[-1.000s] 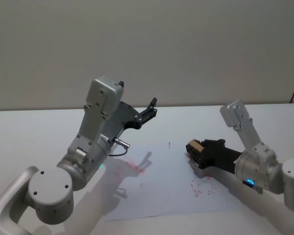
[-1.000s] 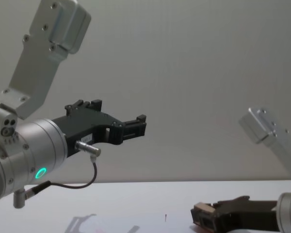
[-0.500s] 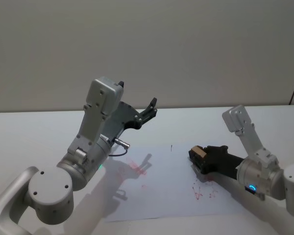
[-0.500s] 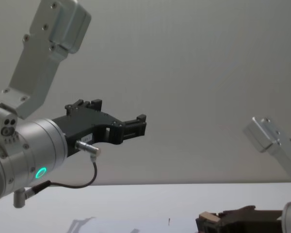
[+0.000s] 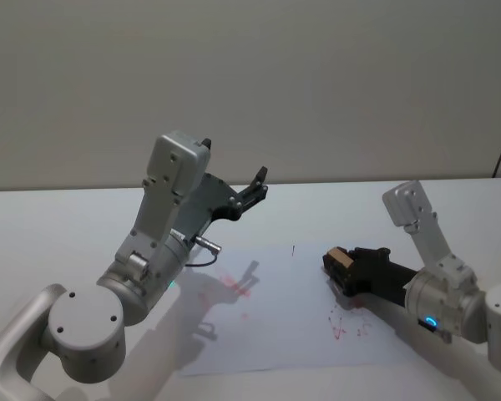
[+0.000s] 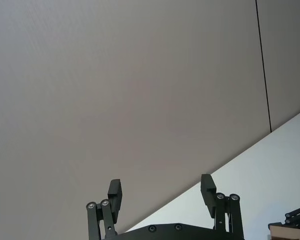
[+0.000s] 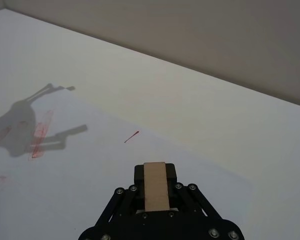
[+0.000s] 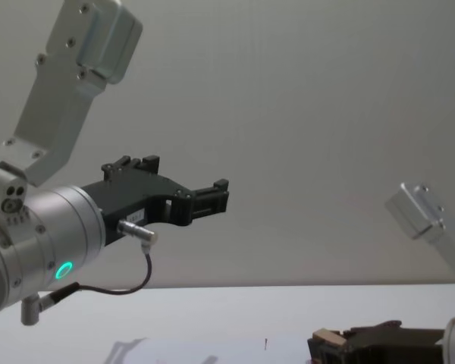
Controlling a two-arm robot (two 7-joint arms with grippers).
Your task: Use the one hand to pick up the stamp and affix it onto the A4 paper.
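Note:
My right gripper [image 5: 341,264] is shut on the stamp [image 5: 336,256], a small tan wooden block, and holds it just above the right part of the A4 paper [image 5: 275,326]. The stamp [image 7: 156,185] sticks out between the black fingers in the right wrist view, and it shows low in the chest view as the stamp [image 8: 324,336]. The paper [image 7: 90,190] bears red marks, some under the gripper and some near the left arm's shadow. My left gripper [image 5: 252,188] is open, raised over the table's far side, left of the sheet's middle; it also shows as left gripper [image 6: 161,192].
The white table [image 5: 50,225] ends at a plain grey wall behind. A short dark line [image 5: 293,249] marks the paper's far edge. The left arm's body [image 5: 163,242] stands over the sheet's left part.
My right gripper with the stamp has barely moved. The left arm has not moved.

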